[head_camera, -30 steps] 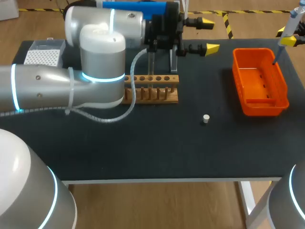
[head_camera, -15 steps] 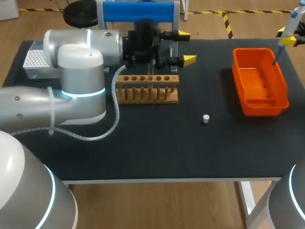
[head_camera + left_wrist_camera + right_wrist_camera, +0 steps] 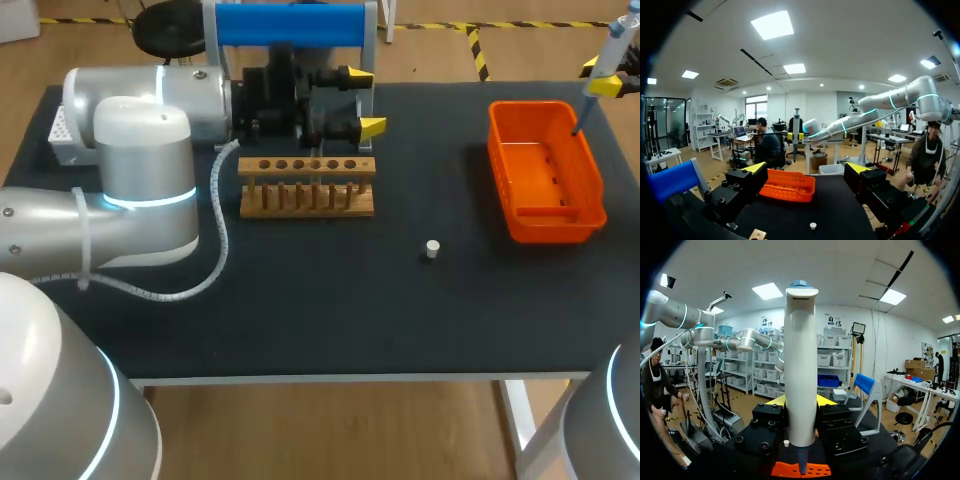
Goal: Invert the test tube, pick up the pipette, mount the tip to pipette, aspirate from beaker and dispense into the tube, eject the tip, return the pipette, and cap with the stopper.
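Drawn back leftward behind rack (image 3: pixel 307 187) on black table (image 3: pixel 300 310), left gripper (image 3: pixel 365 101) splayed, empty; right gripper (image 3: pixel 800 401) clasping pipette (image 3: pixel 801 365).

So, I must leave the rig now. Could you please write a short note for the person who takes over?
Left hand: open, empty, at the far side of the wooden rack.
Right hand: shut on the pipette, upright above the orange bin.
Stopper: loose on the table, between rack and bin.
Tube: in the rack. Beaker: not in view.
Done: pipette picked up. Whether it carries a tip, I cannot tell.
Left: probably eject the tip, then return the pipette and cap with the stopper.
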`<state>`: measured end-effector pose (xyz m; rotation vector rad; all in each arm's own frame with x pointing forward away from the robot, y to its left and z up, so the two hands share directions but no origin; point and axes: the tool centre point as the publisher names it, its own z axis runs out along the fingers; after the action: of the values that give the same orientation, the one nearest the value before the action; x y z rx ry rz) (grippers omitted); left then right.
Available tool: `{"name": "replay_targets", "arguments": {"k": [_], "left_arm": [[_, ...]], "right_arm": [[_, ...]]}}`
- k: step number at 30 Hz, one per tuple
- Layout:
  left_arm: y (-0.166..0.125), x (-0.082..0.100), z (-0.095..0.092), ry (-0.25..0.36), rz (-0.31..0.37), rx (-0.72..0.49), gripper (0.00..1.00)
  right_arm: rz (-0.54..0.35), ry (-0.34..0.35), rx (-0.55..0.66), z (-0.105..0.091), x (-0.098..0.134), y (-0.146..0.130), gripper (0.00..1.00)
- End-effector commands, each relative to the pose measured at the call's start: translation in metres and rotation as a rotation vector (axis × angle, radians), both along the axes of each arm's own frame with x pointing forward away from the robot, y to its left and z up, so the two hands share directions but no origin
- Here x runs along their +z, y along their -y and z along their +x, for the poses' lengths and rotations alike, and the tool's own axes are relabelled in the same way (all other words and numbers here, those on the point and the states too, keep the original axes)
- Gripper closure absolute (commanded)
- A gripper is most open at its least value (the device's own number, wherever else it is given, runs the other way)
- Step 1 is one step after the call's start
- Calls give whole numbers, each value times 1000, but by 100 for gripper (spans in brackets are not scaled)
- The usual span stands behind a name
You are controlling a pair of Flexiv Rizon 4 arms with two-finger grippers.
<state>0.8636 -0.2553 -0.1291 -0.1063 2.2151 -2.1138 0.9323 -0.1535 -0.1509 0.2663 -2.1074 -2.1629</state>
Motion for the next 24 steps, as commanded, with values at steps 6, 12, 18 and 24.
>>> {"name": "replay_targets", "arguments": {"k": [6, 12, 18, 24], "left_arm": [[-2, 0, -6, 2, -1, 20, 0], [-2, 0, -6, 2, -1, 20, 0], [-2, 0, -6, 2, -1, 20, 0], [-2, 0, -6, 2, -1, 20, 0]], "right_arm": [[-3, 1, 1, 1, 1, 0, 100], [-3, 1, 1, 1, 1, 0, 100], [-3, 1, 1, 1, 1, 0, 100], [-3, 1, 1, 1, 1, 0, 100]]}}
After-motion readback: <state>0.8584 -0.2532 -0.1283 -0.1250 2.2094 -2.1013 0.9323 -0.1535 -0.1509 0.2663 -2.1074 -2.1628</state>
